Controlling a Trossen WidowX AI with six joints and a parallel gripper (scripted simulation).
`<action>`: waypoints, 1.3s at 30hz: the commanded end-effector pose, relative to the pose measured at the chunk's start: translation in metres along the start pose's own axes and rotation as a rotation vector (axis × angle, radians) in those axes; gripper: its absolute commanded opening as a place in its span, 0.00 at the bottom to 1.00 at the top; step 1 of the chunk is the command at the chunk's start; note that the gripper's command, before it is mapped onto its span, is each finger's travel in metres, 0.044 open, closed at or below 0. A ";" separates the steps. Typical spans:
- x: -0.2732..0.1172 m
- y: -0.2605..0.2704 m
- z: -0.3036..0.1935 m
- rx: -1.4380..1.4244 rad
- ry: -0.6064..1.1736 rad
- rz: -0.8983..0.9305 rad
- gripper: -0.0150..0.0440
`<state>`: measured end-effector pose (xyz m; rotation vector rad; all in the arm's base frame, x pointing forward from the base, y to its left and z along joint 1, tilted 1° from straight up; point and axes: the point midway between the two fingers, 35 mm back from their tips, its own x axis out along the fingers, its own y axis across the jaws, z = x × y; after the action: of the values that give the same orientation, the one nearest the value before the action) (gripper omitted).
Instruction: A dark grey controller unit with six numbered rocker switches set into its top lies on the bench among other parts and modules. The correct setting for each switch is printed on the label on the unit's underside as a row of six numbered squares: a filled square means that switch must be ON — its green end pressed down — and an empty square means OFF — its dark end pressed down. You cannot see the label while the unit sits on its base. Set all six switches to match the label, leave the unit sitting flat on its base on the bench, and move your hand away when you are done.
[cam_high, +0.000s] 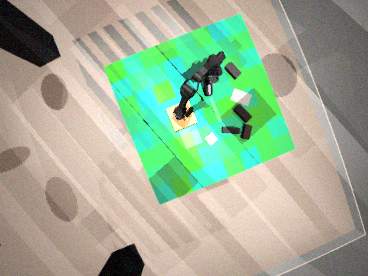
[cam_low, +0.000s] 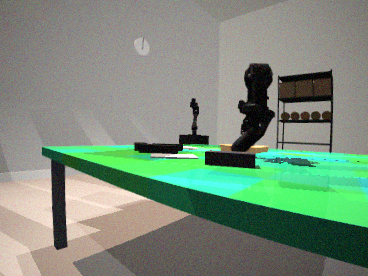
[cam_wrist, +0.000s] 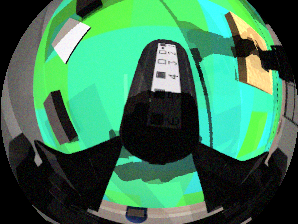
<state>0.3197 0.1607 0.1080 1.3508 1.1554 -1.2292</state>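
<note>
My gripper (cam_high: 212, 80) (cam_wrist: 157, 143) is clamped on the controller unit (cam_high: 208, 91) (cam_wrist: 159, 107), which I hold between my fingers, underside label turned to my wrist view. Squares 2 and 3 look empty, 4 to 6 filled, 1 unclear; setting switches I can't see, setting down and withdrawing probably remain.
</note>
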 end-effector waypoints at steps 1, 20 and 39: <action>0.011 0.000 0.002 0.011 -0.022 -0.021 0.83; 0.023 -0.001 -0.007 0.011 -0.021 -0.021 0.83; 0.036 -0.001 -0.015 0.011 -0.021 -0.021 0.83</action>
<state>0.3232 0.1818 0.0838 1.3542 1.1625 -1.2240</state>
